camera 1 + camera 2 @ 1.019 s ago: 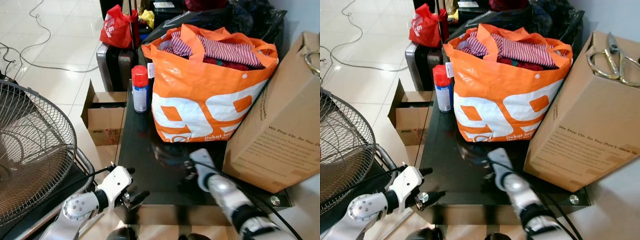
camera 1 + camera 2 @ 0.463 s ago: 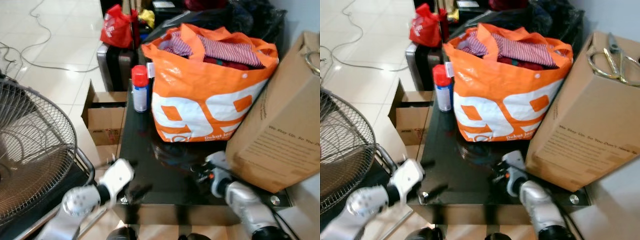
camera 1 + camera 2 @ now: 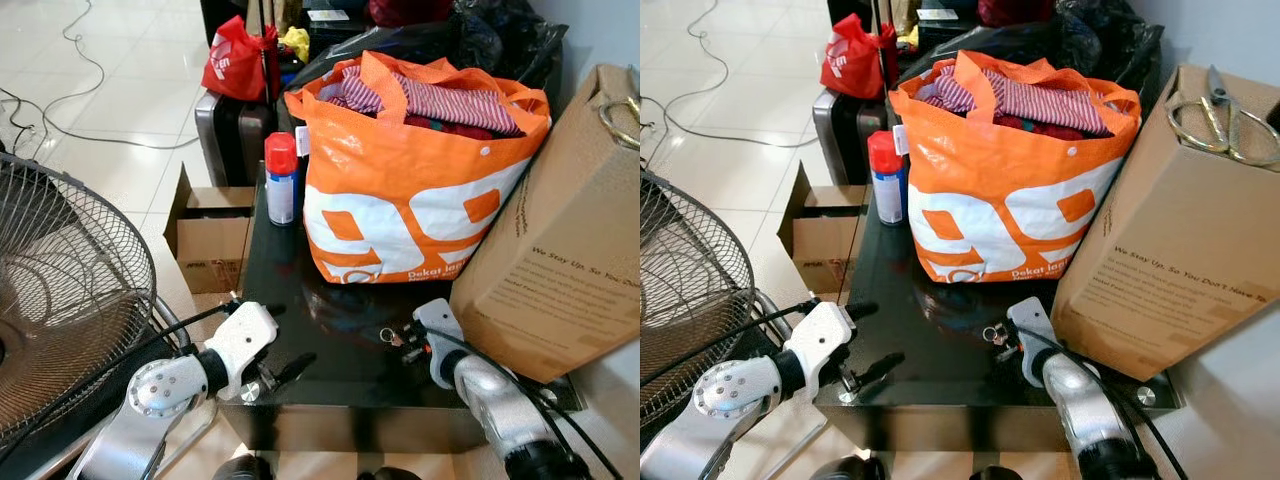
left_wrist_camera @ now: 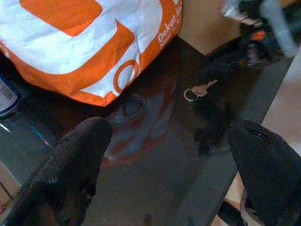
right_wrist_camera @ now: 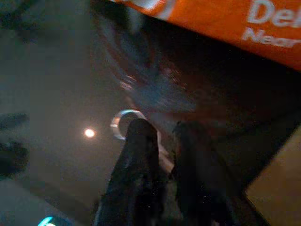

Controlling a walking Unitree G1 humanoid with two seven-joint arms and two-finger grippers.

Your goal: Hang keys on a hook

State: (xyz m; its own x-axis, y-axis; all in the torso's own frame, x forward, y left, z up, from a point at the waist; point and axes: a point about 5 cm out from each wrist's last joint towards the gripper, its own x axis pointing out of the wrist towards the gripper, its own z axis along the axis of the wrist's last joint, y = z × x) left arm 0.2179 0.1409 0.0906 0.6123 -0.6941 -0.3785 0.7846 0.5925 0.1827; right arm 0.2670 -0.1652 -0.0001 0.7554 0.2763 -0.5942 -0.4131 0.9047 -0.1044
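Note:
A small silver key on a ring [image 3: 388, 337] lies on the black glass table [image 3: 290, 270], in front of the orange bag. My right gripper [image 3: 407, 345] is low over the table at the key, just right of the ring. In the right wrist view its two black fingers [image 5: 139, 146] stand close together over the key's blade, with the ring [image 5: 121, 123] poking out beyond them. My left gripper [image 3: 875, 338] hovers open at the table's front left edge; its wrist view takes in the key [image 4: 198, 90] across the glass. No hook can be made out.
An orange shopping bag [image 3: 420, 170] full of clothes fills the table's middle. A big cardboard box [image 3: 1180, 240] with scissors [image 3: 1220, 115] on top stands at the right. A red-capped spray can [image 3: 281, 178] stands at the back left. A fan grille [image 3: 60, 300] is at my left.
My right gripper has shifted right along the table and settled by the key, whose ring now shows beside it. The left arm has wavered slightly by the table edge.

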